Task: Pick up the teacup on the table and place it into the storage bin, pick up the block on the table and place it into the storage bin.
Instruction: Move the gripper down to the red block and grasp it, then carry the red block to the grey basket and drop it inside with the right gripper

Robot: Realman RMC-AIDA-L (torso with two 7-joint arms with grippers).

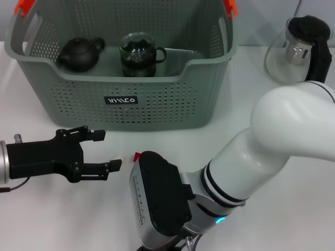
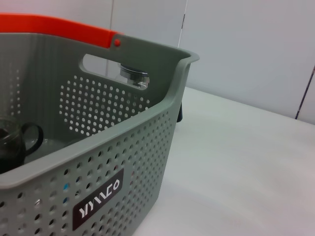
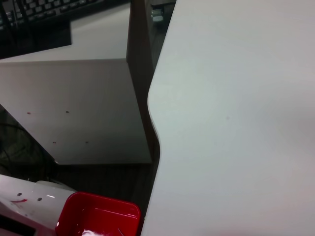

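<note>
The storage bin stands at the back left of the white table, grey and perforated with orange clips. Inside it the glass teacup with a dark handle stands upright; the left wrist view shows the teacup behind the bin's wall. My left gripper hovers open and empty in front of the bin. A small red corner, apparently the block, peeks out beside my right arm's wrist, mostly hidden. The right gripper's fingers are hidden below the wrist. A red object shows in the right wrist view.
A dark teapot sits in the bin to the left of the teacup. A glass pitcher with a black lid stands at the back right. My right arm crosses the table's front. The table's edge shows in the right wrist view.
</note>
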